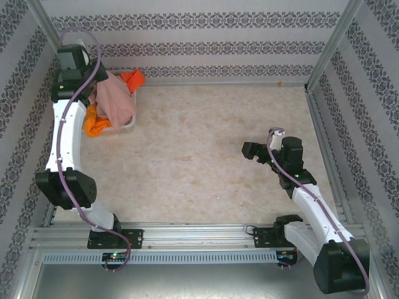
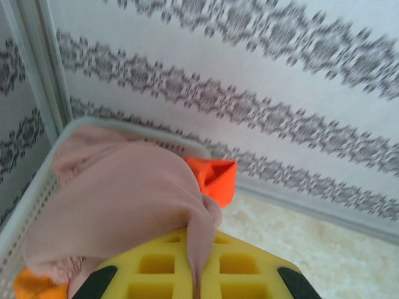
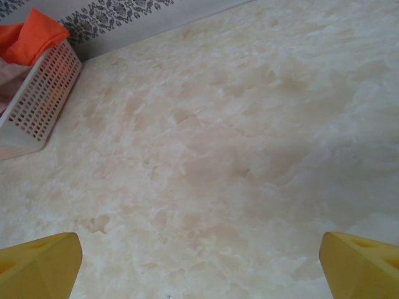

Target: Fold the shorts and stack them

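- The pink shorts (image 2: 118, 205), hanging over the basket (image 2: 28, 205), are pinched between the closed left gripper (image 2: 196, 274) directly above.
- The right gripper (image 3: 199, 265) is held wide and empty, well apart from the basket.

Light is bright, even and diffuse in all three views, with no hard glare. In the top view the table (image 1: 212, 156) is evenly lit, with only faint, soft shading beside the right arm (image 1: 305, 193). The frame posts at the picture's edges lean outward slightly. The left wrist view is the softest: the wallpaper (image 2: 280, 118) smears toward the upper right, and the left gripper's yellow fingers (image 2: 156, 268) at the bottom edge are close and blurred. In the right wrist view the table washes out pale at upper right and a dim band crosses mid-frame. The basket (image 3: 37, 99) at upper left is crisp, while the right gripper's fingers (image 3: 40, 268) in the bottom corners are out of focus.
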